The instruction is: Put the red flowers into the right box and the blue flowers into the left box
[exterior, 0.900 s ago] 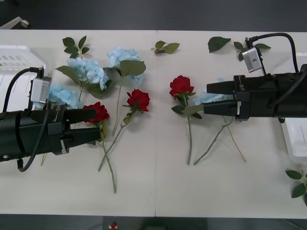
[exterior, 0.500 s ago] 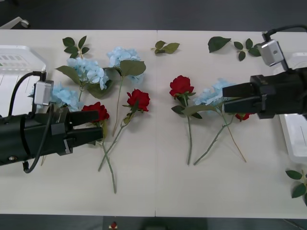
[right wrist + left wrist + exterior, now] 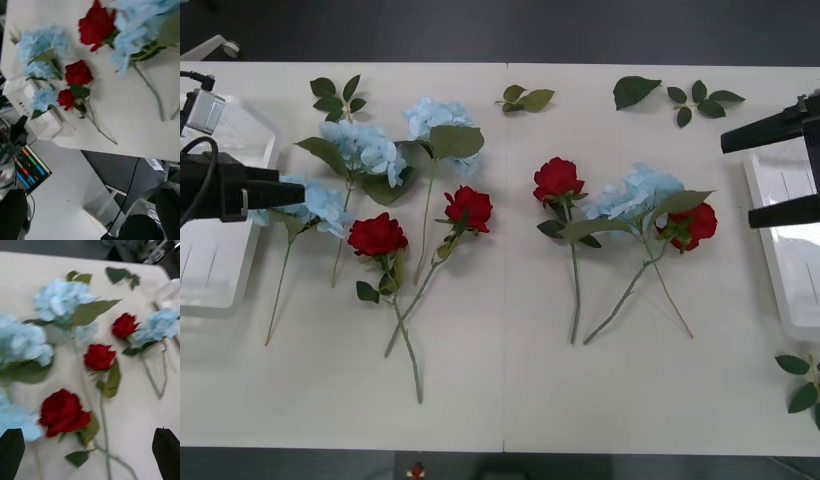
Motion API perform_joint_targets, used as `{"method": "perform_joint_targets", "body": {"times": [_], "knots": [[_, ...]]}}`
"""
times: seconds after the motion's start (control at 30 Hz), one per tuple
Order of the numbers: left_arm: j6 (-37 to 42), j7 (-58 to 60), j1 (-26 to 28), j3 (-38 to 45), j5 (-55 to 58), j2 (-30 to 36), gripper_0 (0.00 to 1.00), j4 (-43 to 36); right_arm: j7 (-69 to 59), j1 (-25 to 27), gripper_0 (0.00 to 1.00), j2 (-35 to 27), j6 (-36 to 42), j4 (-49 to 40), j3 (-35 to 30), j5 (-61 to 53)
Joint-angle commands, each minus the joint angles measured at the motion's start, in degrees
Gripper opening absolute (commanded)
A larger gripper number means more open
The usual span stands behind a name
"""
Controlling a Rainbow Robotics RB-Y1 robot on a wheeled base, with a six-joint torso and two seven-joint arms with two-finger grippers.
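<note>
A: Status? Nothing's boxed yet afaict. Left end effector [image 3: 298, 187] is at the left edge, tips by the outer pale blue head; in its wrist view both fingers sit wide apart, holding nothing. Right end effector [image 3: 760, 172] hangs over the right box [image 3: 780, 290], fingers spread, empty too.

B: Where's the stock?

A: Red flowers [image 3: 378, 236] lie on the bench [image 3: 510, 390]: two left of centre, one mid, a fourth head tucked under the right-hand blue one. Blue flowers [image 3: 360, 147] mostly cluster upper left, one [image 3: 635, 193] right of centre. Left box [image 3: 215, 265] sits at the far left edge.

B: Risks?

A: Stems cross. The two left roses' stalks overlap, and the right pair's stems form a V w/ the mid rose's, so I'd guess a pinch on one drags its neighbour. The hidden red head could ride along w/ the blue into the wrong box.

B: Room?

A: Only the strip along the bench's front edge is open, good for approach. Boxes hug the side edges, so a long stem may hang over a rim.
</note>
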Motion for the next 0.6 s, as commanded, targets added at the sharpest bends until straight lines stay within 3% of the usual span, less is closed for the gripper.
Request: {"method": "perform_joint_targets", "body": {"times": [0.03, 0.2, 0.37, 0.6], "knots": [[2.62, 5.01, -0.99, 0.25, -9.04, 0.04, 0.99, 5.9, -13.36, -1.49, 1.0, -1.59, 1.75, 2.72, -0.17, 9.07], [2.44, 4.83, -0.99, 0.25, -19.41, 0.04, 0.99, 11.26, -21.01, -1.67, 1.0, 0.61, 2.46, 6.42, -0.08, 21.02], [0.6, 5.36, -0.99, 0.25, -29.26, -2.33, 0.99, 13.37, -19.51, -1.58, 1.0, 5.71, 7.56, 9.23, 0.09, 34.47], [0.51, 6.33, -1.17, 0.25, -37.43, -7.52, 1.0, 11.96, -15.03, -1.93, 1.0, 10.81, 8.43, 10.37, 4.22, 45.72]]}}
